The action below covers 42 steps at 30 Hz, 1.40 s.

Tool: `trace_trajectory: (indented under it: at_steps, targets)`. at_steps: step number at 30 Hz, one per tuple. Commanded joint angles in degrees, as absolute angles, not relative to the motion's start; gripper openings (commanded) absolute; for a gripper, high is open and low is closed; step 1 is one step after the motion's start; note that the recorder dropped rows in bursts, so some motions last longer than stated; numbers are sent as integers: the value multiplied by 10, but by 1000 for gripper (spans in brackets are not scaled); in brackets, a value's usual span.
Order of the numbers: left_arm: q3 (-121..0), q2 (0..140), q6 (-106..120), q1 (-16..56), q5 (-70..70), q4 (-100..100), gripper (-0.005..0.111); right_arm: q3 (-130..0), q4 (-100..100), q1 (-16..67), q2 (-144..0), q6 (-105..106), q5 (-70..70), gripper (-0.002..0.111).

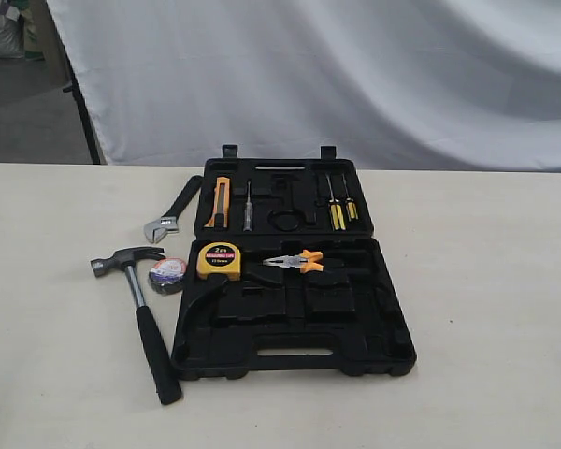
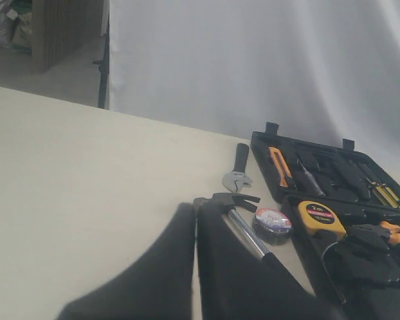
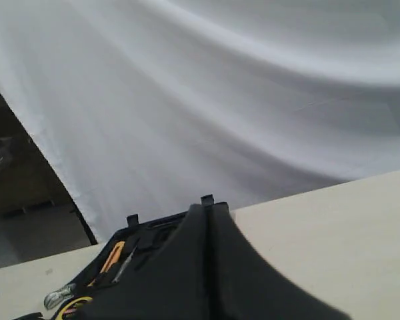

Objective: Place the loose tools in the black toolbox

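The black toolbox (image 1: 393, 323) lies open in the middle of the table, both halves flat. To its left lie the claw hammer (image 1: 142, 309), the adjustable wrench (image 1: 173, 210) and the small dark tape roll (image 1: 167, 274). Neither arm shows in the exterior view. In the left wrist view my left gripper (image 2: 195, 215) is shut with nothing in it, raised above the table short of the hammer (image 2: 243, 227), the tape roll (image 2: 272, 225) and the wrench (image 2: 239, 170). My right gripper (image 3: 209, 210) is shut and empty, with the toolbox (image 3: 153, 227) beyond it.
A yellow tape measure (image 1: 219, 260) and orange-handled pliers (image 1: 297, 262) rest in the toolbox's near half. A knife with an orange grip (image 1: 219, 201) and screwdrivers (image 1: 337, 208) fill the far half. A white cloth (image 1: 355, 75) hangs behind the table.
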<state>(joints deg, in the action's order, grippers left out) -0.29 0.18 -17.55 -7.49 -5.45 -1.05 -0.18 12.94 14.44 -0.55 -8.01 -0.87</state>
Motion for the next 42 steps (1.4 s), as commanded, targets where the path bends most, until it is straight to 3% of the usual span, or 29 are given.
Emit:
trace_trajectory:
  at_steps: [1,11,25,31,39,42]
  targets:
    - [-4,0,-178,-89,-50,-13,1,0,119,142,-40,-65,-13,0]
    - [-4,0,-178,-89,-50,-13,1,-43,119,183,-274,-66,-16,0]
    - [-4,0,-178,-89,-50,-13,1,-151,130,495,-634,-93,-221,0]
    - [-4,0,-178,-89,-50,-13,1,-295,130,551,-795,-52,-210,0]
    - [-4,0,-178,-89,-50,-13,1,-560,130,551,-985,10,-46,0]
    - [-4,0,-178,-89,-50,-13,1,-660,130,551,-1049,34,21,12]
